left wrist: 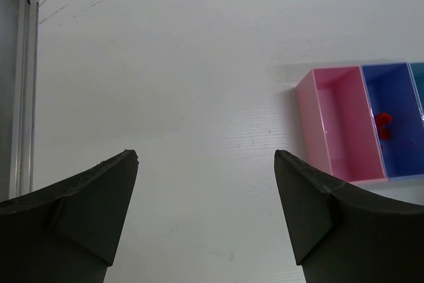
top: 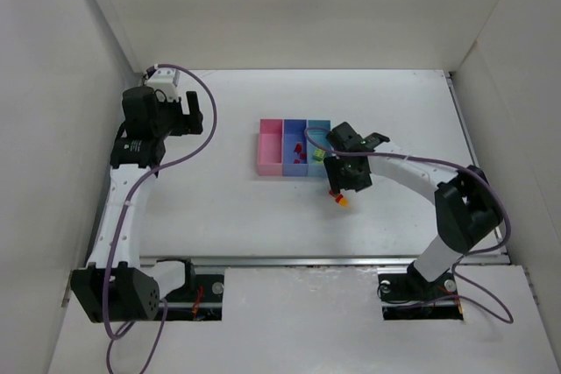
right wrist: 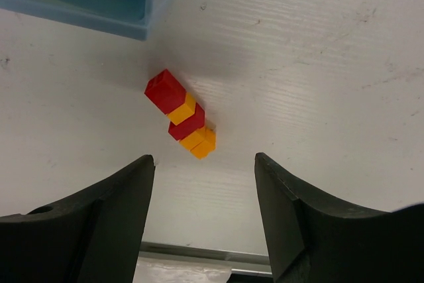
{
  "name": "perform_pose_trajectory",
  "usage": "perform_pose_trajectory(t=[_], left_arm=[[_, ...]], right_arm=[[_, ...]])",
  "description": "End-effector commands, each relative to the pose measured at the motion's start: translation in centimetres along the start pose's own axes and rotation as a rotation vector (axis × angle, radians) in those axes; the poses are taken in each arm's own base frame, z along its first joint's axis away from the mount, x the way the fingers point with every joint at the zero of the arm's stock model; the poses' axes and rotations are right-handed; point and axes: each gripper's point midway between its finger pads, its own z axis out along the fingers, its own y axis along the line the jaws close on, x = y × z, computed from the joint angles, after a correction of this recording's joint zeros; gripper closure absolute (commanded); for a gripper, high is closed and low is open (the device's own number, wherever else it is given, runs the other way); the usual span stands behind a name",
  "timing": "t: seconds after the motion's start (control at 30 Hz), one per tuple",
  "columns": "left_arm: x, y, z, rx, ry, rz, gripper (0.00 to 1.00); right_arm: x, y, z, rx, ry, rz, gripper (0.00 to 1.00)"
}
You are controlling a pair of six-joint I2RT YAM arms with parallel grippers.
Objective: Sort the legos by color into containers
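Right wrist view: a red-and-orange brick stack point(right wrist: 182, 124) lies just beside the light blue bin point(right wrist: 149, 21); right gripper point(right wrist: 202, 164) and left gripper point(left wrist: 205, 160) have jaws apart, empty. Likely light, stiff, slick; pinch its long sides

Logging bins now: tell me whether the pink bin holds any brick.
No, the pink bin is bare inside; red bricks lie in the blue bin.
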Motion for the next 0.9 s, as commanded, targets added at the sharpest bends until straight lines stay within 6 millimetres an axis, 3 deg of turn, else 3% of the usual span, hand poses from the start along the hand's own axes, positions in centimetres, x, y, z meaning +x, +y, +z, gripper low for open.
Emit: perform_pose_trajectory(t=[0.0,0.3,0.47,0.87], left_arm=[[-2.5,-0.2,-1.4,0.008,-0.089,0.009,0.18],[-2.5,-0.2,-1.4,0.008,-0.089,0.009,0.18],[-2.5,-0.2,-1.4,0.008,-0.089,0.009,0.18],[-2.5,-0.1,-1.4,-0.001,-0.089,0.009,0.18]], right_arm=[[-0.4,0.7,1.2,-0.020,-0.022,0.017,0.32],[-2.3,1.2,2.7,-0.013,-0.052,0.001,0.32],[-1.9,1.8,3.8,-0.029,-0.030,-0.033,0.37],[-1.6,2.1,4.4,-0.047,-0.025,-0.033,0.59]])
